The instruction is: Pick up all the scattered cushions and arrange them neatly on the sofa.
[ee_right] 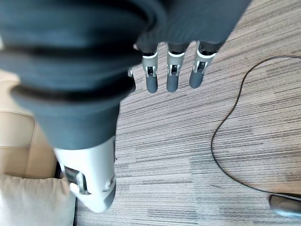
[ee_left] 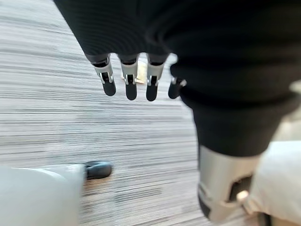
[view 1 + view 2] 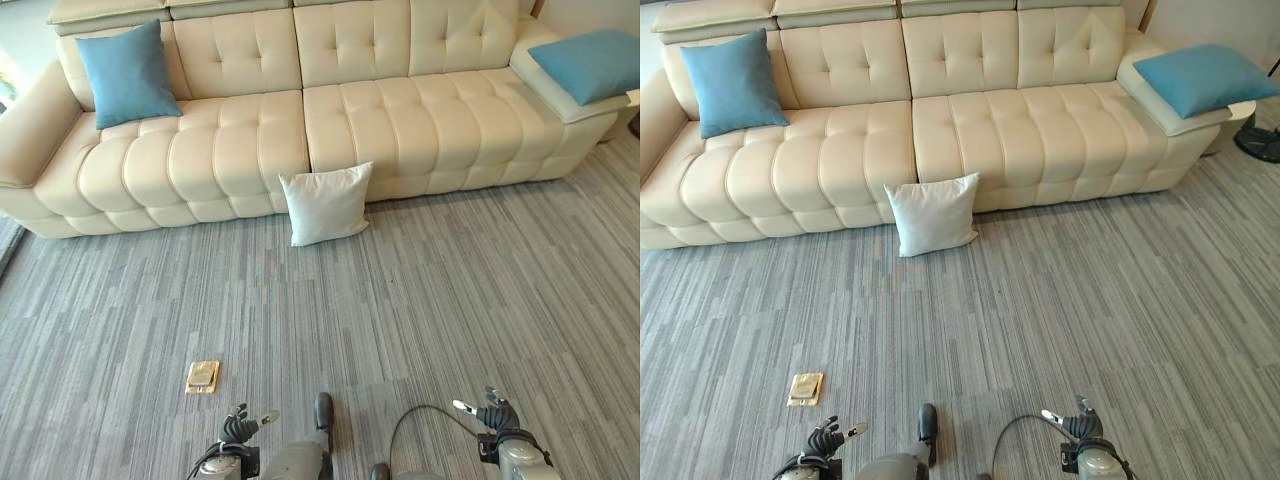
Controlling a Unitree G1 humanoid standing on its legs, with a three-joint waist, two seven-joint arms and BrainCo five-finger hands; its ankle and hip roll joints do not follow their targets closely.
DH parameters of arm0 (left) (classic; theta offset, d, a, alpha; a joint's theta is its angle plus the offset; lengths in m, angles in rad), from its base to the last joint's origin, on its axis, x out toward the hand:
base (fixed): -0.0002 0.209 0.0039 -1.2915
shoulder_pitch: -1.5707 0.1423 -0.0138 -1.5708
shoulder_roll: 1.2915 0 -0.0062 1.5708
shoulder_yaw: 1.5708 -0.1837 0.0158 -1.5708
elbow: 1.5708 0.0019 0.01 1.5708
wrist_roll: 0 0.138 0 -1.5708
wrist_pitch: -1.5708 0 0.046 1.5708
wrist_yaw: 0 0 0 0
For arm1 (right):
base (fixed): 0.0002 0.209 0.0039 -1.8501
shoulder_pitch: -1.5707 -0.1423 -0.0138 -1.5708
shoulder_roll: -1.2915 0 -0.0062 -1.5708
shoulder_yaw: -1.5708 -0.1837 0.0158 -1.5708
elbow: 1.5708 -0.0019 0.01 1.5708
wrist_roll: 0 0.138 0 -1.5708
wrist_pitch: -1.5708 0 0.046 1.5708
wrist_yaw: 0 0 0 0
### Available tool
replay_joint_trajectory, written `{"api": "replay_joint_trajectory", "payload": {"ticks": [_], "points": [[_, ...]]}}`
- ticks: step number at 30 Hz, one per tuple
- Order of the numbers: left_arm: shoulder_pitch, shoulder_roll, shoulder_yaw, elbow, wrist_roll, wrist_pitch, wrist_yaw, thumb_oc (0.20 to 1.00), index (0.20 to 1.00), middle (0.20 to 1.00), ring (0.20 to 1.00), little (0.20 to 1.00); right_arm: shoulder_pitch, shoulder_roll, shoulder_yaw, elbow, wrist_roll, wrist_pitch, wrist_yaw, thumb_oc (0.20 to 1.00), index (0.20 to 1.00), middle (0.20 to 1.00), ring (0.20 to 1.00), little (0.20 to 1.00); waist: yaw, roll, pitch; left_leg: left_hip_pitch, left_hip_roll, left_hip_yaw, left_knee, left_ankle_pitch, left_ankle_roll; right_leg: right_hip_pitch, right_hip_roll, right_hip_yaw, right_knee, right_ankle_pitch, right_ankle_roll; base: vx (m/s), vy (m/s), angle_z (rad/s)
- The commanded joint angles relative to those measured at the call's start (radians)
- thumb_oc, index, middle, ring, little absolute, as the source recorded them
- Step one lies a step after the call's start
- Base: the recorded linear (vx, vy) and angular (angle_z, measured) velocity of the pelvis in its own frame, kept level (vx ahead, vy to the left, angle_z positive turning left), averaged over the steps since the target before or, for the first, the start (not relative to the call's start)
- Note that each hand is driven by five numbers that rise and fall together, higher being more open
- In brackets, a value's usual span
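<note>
You face a long cream sofa [image 3: 300, 110] of padded, button-tufted leather, standing on grey striped carpet [image 3: 480, 300]. One square white cushion [image 3: 326, 203] stands upright on the carpet, leaning against the sofa's front near the seam between the two seats. A soft blue cushion [image 3: 127, 73] is propped against the backrest at the left end, and another blue cushion [image 3: 592, 62] lies flat on the right end. A small flat brass floor plate [image 3: 203, 376] sits in the carpet near your left hand [image 2: 129, 77]. That hand and your right hand [image 1: 171, 70] hang low over bare carpet, fingers straight and loose, holding nothing
</note>
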Motion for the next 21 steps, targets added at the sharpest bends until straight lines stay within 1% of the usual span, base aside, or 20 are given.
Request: {"api": "replay_joint_trajectory", "payload": {"ticks": [1, 2, 3, 4, 5, 6, 7, 8, 9, 11, 12, 14, 15, 16, 17, 19, 20, 21], "points": [[-0.011, 0.040, -0.004, -0.035, 0.032, -0.017, -0.001, 1.000, 1.000, 1.000, 1.000, 1.000, -0.043, -0.026, 0.001, -0.034, -0.039, -0.008, 0.013, 1.000, 1.000, 1.000, 1.000, 1.000, 0.039, 0.009, 0.004, 0.052, 0.029, 0.000, 0.057, -0.172, -0.053, -0.144, -0.018, 0.020, 0.246, 0.057, 0.030, 0.15, 0.177, -0.06], [-0.011, 0.041, -0.006, -0.043, 0.028, -0.018, 0.005, 1.000, 1.000, 1.000, 1.000, 1.000, -0.045, -0.024, 0.002, -0.038, -0.042, -0.010, 0.007, 1.000, 1.000, 1.000, 1.000, 1.000, 0.035, 0.013, 0.015, 0.071, 0.026, 0.009, 0.054, -0.181, -0.045, -0.172, -0.026, 0.016, 0.302, 0.093, 0.039, 0.15, 0.178, -0.23], [-0.011, 0.041, -0.006, -0.043, 0.028, -0.018, 0.005, 1.000, 1.000, 1.000, 1.000, 1.000, -0.045, -0.024, 0.002, -0.038, -0.042, -0.009, 0.007, 1.000, 1.000, 1.000, 1.000, 1.000, 0.036, 0.012, 0.015, 0.072, 0.025, 0.011, 0.053, -0.181, -0.045, -0.174, -0.026, 0.017, 0.305, 0.092, 0.039, 0.17, 0.118, -0.31], [-0.017, 0.044, -0.006, -0.043, 0.027, -0.018, 0.006, 1.000, 1.000, 1.000, 1.000, 1.000, -0.050, -0.021, 0.000, -0.032, -0.040, -0.008, 0.006, 1.000, 1.000, 1.000, 1.000, 1.000, 0.032, 0.024, 0.030, 0.113, 0.031, 0.012, 0.035, -0.188, -0.041, -0.241, -0.028, 0.008, 0.364, 0.099, 0.023, 0.22, 0.085, -0.33], [-0.027, 0.045, -0.003, -0.036, 0.022, -0.021, 0.006, 1.000, 1.000, 1.000, 1.000, 1.000, -0.055, -0.020, -0.003, -0.016, -0.035, -0.004, 0.004, 1.000, 1.000, 1.000, 1.000, 1.000, 0.028, 0.042, 0.046, 0.147, 0.046, 0.019, 0.019, -0.200, -0.044, -0.294, -0.022, -0.022, 0.312, 0.078, 0.007, 0.22, 0.083, -0.25], [-0.027, 0.045, -0.003, -0.036, 0.022, -0.021, 0.006, 1.000, 1.000, 1.000, 1.000, 1.000, -0.056, -0.020, -0.003, -0.016, -0.035, -0.004, 0.004, 1.000, 1.000, 1.000, 1.000, 1.000, 0.027, 0.042, 0.048, 0.150, 0.047, 0.018, 0.019, -0.200, -0.044, -0.290, -0.021, -0.023, 0.310, 0.079, 0.007, 0.18, 0.013, -0.23], [-0.030, 0.047, -0.001, -0.042, 0.017, -0.022, 0.008, 1.000, 1.000, 1.000, 1.000, 1.000, -0.059, -0.021, -0.006, -0.015, -0.035, -0.004, 0.001, 1.000, 1.000, 1.000, 1.000, 1.000, 0.028, 0.047, 0.056, 0.166, 0.055, 0.025, 0.014, -0.209, -0.046, -0.306, -0.021, -0.040, 0.256, 0.086, 0.006, 0.14, -0.033, -0.17], [-0.031, 0.046, 0.003, -0.043, 0.016, -0.021, 0.006, 1.000, 1.000, 1.000, 1.000, 1.000, -0.062, -0.021, -0.008, -0.010, -0.035, -0.001, 0.001, 1.000, 1.000, 1.000, 1.000, 1.000, 0.028, 0.048, 0.059, 0.180, 0.057, 0.036, 0.009, -0.216, -0.049, -0.324, -0.021, -0.053, 0.180, 0.108, 0.014, 0.21, -0.059, -0.04], [-0.032, 0.046, 0.005, -0.042, 0.016, -0.021, 0.004, 1.000, 1.000, 1.000, 1.000, 1.000, -0.062, -0.021, -0.010, -0.009, -0.035, 0.001, -0.001, 1.000, 1.000, 1.000, 1.000, 1.000, 0.026, 0.050, 0.065, 0.198, 0.062, 0.040, 0.006, -0.223, -0.055, -0.313, -0.011, -0.052, 0.104, 0.136, 0.026, 0.22, -0.083, -0.04], [-0.033, 0.046, 0.008, -0.039, 0.021, -0.021, -0.002, 1.000, 1.000, 1.000, 1.000, 1.000, -0.060, -0.019, -0.016, -0.002, -0.037, 0.005, -0.001, 1.000, 1.000, 1.000, 1.000, 1.000, 0.019, 0.044, 0.066, 0.226, 0.059, 0.045, -0.001, -0.236, -0.065, -0.321, 0.005, -0.030, -0.055, 0.201, 0.050, 0.26, -0.115, -0.44], [-0.036, 0.047, 0.011, -0.037, 0.023, -0.021, -0.003, 1.000, 1.000, 1.000, 1.000, 1.000, -0.056, -0.017, -0.020, 0.000, -0.038, 0.007, 0.000, 1.000, 1.000, 1.000, 1.000, 1.000, 0.016, 0.039, 0.064, 0.237, 0.058, 0.046, -0.003, -0.240, -0.069, -0.335, 0.011, -0.018, -0.112, 0.223, 0.061, 0.31, -0.154, -0.29], [-0.038, 0.048, 0.014, -0.040, 0.030, -0.026, -0.009, 1.000, 1.000, 1.000, 1.000, 1.000, -0.050, -0.016, -0.025, 0.006, -0.044, 0.012, 0.002, 1.000, 1.000, 1.000, 1.000, 1.000, 0.005, 0.036, 0.059, 0.269, 0.059, 0.038, -0.015, -0.252, -0.082, -0.338, 0.020, -0.007, -0.198, 0.257, 0.076, 0.33, -0.172, 0.04], [-0.037, 0.048, 0.014, -0.044, 0.031, -0.028, -0.010, 1.000, 1.000, 1.000, 1.000, 1.000, -0.046, -0.015, -0.026, 0.007, -0.048, 0.012, 0.002, 1.000, 1.000, 1.000, 1.000, 1.000, 0.003, 0.035, 0.054, 0.282, 0.059, 0.033, -0.011, -0.261, -0.085, -0.337, 0.020, -0.010, -0.198, 0.261, 0.078, 0.36, -0.196, 0.07], [-0.035, 0.043, 0.011, -0.045, 0.034, -0.028, -0.014, 1.000, 1.000, 1.000, 1.000, 1.000, -0.041, -0.016, -0.026, 0.012, -0.048, 0.011, 0.006, 1.000, 1.000, 1.000, 1.000, 1.000, 0.001, 0.035, 0.045, 0.292, 0.062, 0.020, -0.002, -0.274, -0.088, -0.316, 0.017, -0.013, -0.192, 0.251, 0.072, 0.41, -0.232, 0.25], [-0.031, 0.037, 0.013, -0.046, 0.025, -0.031, -0.011, 1.000, 1.000, 1.000, 1.000, 1.000, -0.041, -0.015, -0.023, 0.014, -0.045, 0.009, 0.008, 1.000, 1.000, 1.000, 1.000, 1.000, -0.001, 0.033, 0.038, 0.306, 0.065, 0.018, 0.010, -0.288, -0.089, -0.313, 0.021, -0.013, -0.170, 0.267, 0.059, 0.41, -0.236, 0.38], [-0.031, 0.026, 0.010, -0.036, 0.017, -0.029, -0.011, 1.000, 1.000, 1.000, 1.000, 1.000, -0.038, -0.024, -0.020, 0.016, -0.042, 0.007, 0.009, 1.000, 1.000, 1.000, 1.000, 1.000, -0.011, 0.044, 0.019, 0.317, 0.090, 0.006, 0.046, -0.288, -0.107, -0.292, 0.032, -0.019, -0.145, 0.238, 0.036, 0.35, -0.211, 0.46], [-0.031, 0.026, 0.010, -0.036, 0.017, -0.029, -0.011, 1.000, 1.000, 1.000, 1.000, 1.000, -0.038, -0.024, -0.020, 0.016, -0.042, 0.007, 0.009, 1.000, 1.000, 1.000, 1.000, 1.000, -0.011, 0.044, 0.019, 0.317, 0.090, 0.006, 0.046, -0.289, -0.107, -0.292, 0.032, -0.019, -0.145, 0.238, 0.036, 0.39, -0.267, 0.31], [-0.032, 0.008, 0.012, -0.017, -0.018, -0.026, -0.010, 1.000, 1.000, 1.000, 1.000, 1.000, -0.035, -0.037, -0.022, 0.016, -0.028, 0.002, 0.010, 1.000, 1.000, 1.000, 1.000, 1.000, -0.017, 0.054, 0.012, 0.284, 0.110, 0.005, 0.182, -0.246, -0.139, -0.265, 0.040, -0.027, -0.121, 0.204, 0.007, 0.33, -0.261, 0.19]]}}
